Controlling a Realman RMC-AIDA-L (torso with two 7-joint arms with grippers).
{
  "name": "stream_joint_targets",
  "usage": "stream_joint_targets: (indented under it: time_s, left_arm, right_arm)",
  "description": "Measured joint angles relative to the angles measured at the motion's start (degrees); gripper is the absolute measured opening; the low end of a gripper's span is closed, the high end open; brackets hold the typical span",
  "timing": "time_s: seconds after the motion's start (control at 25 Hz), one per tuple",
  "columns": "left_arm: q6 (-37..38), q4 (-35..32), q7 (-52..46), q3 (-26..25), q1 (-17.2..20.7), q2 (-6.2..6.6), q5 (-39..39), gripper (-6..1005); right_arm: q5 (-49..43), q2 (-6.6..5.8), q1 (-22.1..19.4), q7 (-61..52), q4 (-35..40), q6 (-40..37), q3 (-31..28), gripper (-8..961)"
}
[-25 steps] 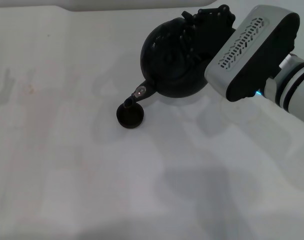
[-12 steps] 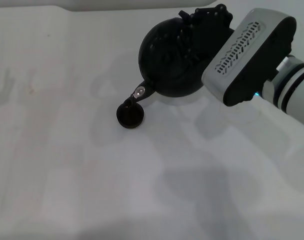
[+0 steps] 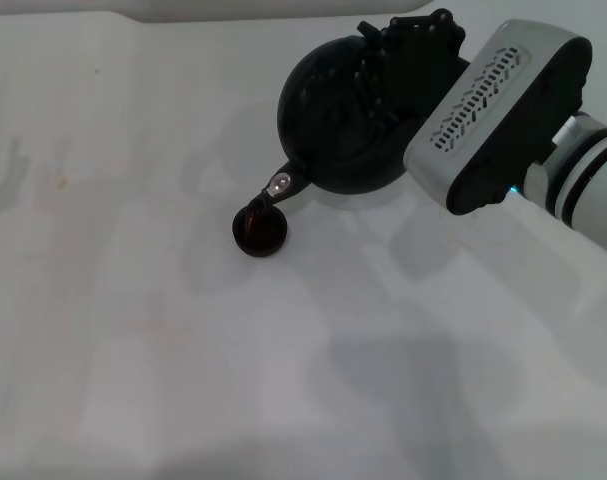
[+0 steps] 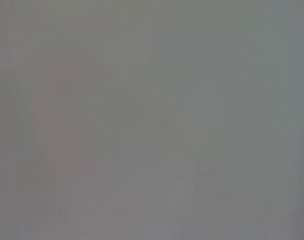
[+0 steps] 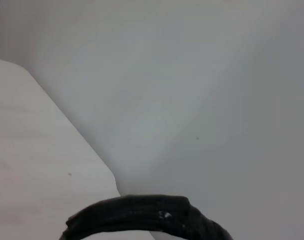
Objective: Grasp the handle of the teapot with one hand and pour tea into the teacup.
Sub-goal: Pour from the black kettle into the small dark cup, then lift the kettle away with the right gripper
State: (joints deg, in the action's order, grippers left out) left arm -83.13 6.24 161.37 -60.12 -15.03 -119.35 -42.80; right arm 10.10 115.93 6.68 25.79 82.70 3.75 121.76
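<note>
1. Right hand (image 3: 415, 45): reaching in from the teapot's right, silver-grey forearm slanted, black fingers wrapped around the handle (image 3: 378, 70).
2. Teapot (image 3: 338, 125): hanging beneath the hand, tipped spout-down.
3. Teacup (image 3: 260, 231): on the white table (image 3: 133, 330), directly under the teapot's spout tip.

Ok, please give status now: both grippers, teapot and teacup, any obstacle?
Right hand shut on handle, teapot tilted, spout over teacup. Left gripper not in view. No obstacle near cup.
</note>
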Motion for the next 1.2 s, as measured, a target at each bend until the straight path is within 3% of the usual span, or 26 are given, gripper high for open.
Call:
stream_joint_targets:
  time_s: [1.2]
  left_arm:
    - [0.1, 0.0, 0.0, 0.0, 0.1, -0.09, 0.1, 891]
  right_arm:
    - [-1.3, 0.09, 0.0, 0.0, -0.7, -0.6, 0.2, 144]
